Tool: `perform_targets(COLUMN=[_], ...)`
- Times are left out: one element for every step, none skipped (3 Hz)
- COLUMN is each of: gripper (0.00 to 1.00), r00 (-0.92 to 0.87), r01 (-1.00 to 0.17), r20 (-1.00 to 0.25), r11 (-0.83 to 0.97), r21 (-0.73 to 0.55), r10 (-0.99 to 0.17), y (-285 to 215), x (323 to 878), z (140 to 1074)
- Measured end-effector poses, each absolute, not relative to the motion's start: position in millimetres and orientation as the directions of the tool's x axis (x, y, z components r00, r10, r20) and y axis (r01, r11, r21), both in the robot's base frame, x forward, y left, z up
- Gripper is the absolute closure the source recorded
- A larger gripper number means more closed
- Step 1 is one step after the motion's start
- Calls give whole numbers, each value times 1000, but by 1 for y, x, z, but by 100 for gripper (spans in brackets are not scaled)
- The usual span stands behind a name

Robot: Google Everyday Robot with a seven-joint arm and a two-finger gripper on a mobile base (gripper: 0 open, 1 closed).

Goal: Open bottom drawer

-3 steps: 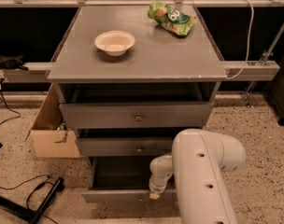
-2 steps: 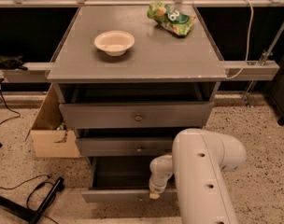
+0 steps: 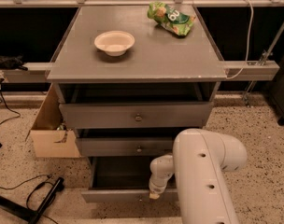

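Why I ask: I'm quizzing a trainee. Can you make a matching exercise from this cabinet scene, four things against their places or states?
1 bowl; 2 snack bag; 3 bottom drawer; 4 gripper
A at the lowest drawer front; B pulled out; C cabinet top, back right; D cabinet top, left of centre
Pairs: 1-D, 2-C, 3-B, 4-A

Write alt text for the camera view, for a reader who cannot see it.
The bottom drawer of a grey three-drawer cabinet stands open, dark interior showing, with the robot's gripper at its front panel's top edge. A white bowl and a green snack bag sit on top; a cardboard box stands beside it.
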State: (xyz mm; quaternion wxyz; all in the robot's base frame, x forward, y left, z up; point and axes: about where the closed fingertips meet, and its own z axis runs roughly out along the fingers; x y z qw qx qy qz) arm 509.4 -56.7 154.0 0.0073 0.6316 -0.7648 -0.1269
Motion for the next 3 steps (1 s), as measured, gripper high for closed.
perform_targets(gripper=[100,100,100], r00=[-206,-206,-210], r01=[-963,-963,-962], r20=[-150,-150,-150], r11=[174,174,177], r21=[204,204,206], r10=[-967,-967,-966], y=[-57,-57,-57], x=[509,511,510], z=[155,155,154])
